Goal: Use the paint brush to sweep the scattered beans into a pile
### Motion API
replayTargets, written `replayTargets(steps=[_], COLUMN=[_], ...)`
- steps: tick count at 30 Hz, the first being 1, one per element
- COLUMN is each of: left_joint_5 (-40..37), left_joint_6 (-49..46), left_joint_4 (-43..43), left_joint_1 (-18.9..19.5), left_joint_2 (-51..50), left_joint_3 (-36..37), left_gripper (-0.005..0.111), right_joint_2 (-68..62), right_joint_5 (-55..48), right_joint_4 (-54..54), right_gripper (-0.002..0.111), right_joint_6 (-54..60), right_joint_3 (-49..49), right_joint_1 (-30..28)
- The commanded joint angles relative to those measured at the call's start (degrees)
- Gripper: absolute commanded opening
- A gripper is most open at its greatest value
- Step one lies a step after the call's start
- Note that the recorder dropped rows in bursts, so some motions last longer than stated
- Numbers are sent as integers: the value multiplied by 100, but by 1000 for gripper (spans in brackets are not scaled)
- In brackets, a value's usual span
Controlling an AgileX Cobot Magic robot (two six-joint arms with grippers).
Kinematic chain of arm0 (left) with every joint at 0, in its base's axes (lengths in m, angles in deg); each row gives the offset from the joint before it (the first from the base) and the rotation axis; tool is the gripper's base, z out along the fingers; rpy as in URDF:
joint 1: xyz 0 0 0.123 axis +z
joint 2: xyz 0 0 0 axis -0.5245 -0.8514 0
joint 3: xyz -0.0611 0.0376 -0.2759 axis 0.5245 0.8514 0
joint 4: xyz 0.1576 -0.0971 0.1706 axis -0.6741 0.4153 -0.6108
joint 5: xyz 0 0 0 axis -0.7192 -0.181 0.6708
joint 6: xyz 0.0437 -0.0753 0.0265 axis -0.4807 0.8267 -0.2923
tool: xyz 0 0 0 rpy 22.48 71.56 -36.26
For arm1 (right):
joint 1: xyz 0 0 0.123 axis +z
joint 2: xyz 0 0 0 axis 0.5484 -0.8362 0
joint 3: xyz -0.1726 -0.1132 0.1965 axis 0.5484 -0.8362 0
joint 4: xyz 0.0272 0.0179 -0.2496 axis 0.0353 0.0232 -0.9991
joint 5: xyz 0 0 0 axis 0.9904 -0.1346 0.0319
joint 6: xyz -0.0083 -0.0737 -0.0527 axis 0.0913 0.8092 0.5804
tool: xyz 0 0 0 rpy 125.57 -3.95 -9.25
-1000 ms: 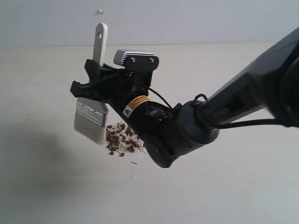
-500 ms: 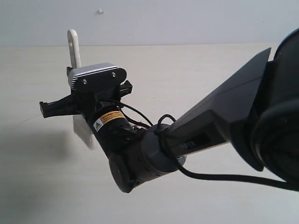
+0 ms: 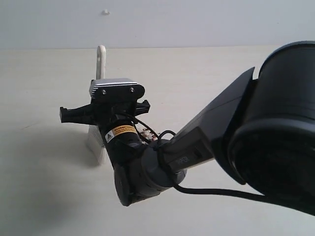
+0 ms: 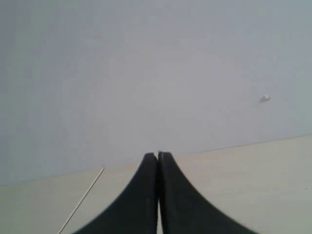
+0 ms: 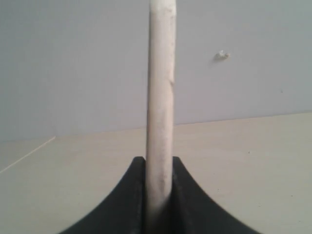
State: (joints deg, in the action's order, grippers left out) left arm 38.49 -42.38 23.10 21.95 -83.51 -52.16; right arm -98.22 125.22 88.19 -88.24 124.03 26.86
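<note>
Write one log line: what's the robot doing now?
right gripper: shut on paint brush, handle up | left gripper: shut, empty | beans: mostly hidden behind arm

Paint brush (image 3: 101,61) clamped upright in right gripper (image 3: 96,114); handle above gripper, bristles below, set on table (image 3: 44,196); few beans (image 3: 146,133) glimpsed beside gripper.

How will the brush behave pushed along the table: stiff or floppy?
The brush handle looks stiff: straight wood, upright in the right hand. Bristles likely flex where they meet the table. Probably light; one hand carries it.
</note>
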Motion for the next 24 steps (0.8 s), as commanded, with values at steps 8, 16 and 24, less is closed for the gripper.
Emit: replayTargets(steps=[8, 16, 24], left_joint_5=[-40, -40, -40], left_joint_6=[18, 18, 18], left_joint_4=[-1, -1, -1], left_joint_1=[-33, -33, -33], left_joint_2=[30, 30, 30], left_joint_3=[25, 25, 25], left_gripper=[0, 0, 0], right_joint_2=[41, 643, 2411], right_joint_5=[84, 84, 84], right_joint_4=[1618, 1263, 1927], right_gripper=[0, 0, 0], right_joint_6=[974, 348, 3257], right_joint_3=[70, 47, -659], right_joint_1=[5, 76, 183])
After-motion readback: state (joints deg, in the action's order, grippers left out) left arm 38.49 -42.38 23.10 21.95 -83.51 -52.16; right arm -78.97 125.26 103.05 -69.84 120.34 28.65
